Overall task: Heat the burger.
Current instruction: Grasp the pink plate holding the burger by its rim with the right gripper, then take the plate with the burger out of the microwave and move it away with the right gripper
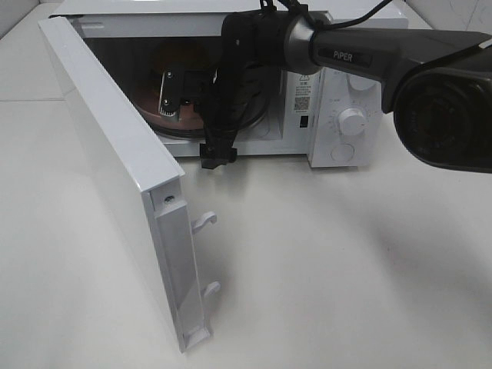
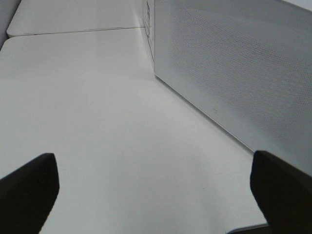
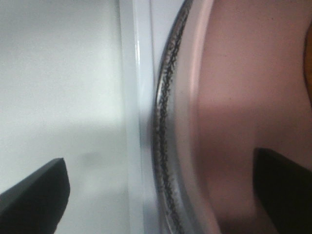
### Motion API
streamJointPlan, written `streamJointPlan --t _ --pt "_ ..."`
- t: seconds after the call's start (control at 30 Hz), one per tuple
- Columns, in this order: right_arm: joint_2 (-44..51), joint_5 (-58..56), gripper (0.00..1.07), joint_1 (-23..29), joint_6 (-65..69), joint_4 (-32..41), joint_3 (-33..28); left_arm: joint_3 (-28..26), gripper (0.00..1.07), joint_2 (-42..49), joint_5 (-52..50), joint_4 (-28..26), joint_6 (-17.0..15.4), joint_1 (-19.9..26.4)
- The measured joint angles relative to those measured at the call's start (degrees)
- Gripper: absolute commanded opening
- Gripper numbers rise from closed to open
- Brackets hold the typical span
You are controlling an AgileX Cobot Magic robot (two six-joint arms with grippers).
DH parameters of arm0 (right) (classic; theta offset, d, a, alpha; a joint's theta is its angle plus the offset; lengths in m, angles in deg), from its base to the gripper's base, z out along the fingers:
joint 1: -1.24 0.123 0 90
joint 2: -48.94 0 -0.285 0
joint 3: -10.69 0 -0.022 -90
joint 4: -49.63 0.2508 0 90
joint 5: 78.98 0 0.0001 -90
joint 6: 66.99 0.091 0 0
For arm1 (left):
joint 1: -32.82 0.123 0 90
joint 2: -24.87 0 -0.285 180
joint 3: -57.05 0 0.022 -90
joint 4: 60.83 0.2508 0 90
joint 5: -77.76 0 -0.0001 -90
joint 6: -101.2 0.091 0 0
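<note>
The burger [image 1: 182, 56] shows dimly as an orange-brown round shape deep in the open microwave [image 1: 338, 115], sitting on the pink plate [image 1: 154, 110]. The plate rests on the glass turntable [image 1: 178, 133]. My right gripper [image 1: 215, 137] hangs down at the front of the cavity. It is open and empty, and it straddles the plate's near rim. In the right wrist view [image 3: 161, 195] one finger [image 3: 282, 190] is over the pink plate [image 3: 234, 97] and the other is over the white sill. My left gripper [image 2: 153, 195] is open and empty above the table.
The microwave door [image 1: 115, 169] stands swung open towards the front left, latch hooks [image 1: 204, 223] sticking out. The control panel with white knobs [image 1: 352, 121] is at the right. The perforated outer face of the door stands close beside my left gripper.
</note>
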Motion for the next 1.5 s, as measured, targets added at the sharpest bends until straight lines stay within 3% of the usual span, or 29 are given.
streamJointPlan --t 0.57,0.63,0.73,0.8,0.83,0.87,0.9,1.0,1.03,1.5 --pt "-0.11 0.11 0.95 0.00 -0.69 1.20 0.00 0.00 1.02 0.00 0.00 0.00 0.00 0.00" --pt "-0.11 0.00 0.82 0.00 -0.97 1.26 0.00 0.00 1.02 0.00 0.00 0.00 0.00 0.00" --pt "-0.11 0.00 0.78 0.00 -1.03 1.43 0.00 0.00 1.02 0.00 0.00 0.00 0.00 0.00" --pt "-0.11 -0.29 0.46 0.00 -1.95 1.49 0.40 0.00 1.02 0.00 0.00 0.00 0.00 0.00" --pt "-0.11 -0.29 0.46 0.00 -1.95 1.49 0.40 0.00 1.02 0.00 0.00 0.00 0.00 0.00" --pt "-0.11 -0.29 0.36 0.00 -2.29 1.55 0.52 0.00 1.02 0.00 0.00 0.00 0.00 0.00" --pt "-0.06 -0.06 0.20 0.00 -2.46 2.06 0.69 0.00 1.02 0.00 0.00 0.00 0.00 0.00" --pt "0.11 -0.06 0.12 0.00 -2.46 2.41 0.69 0.00 1.02 0.00 0.00 0.00 0.00 0.00" --pt "0.29 -0.57 0.01 0.00 -2.58 2.98 0.74 0.00 1.02 0.00 0.00 0.00 0.00 0.00" --pt "2.01 -8.65 0.00 0.06 -3.21 3.38 1.20 0.00 1.02 0.00 0.00 0.00 0.00 0.00"
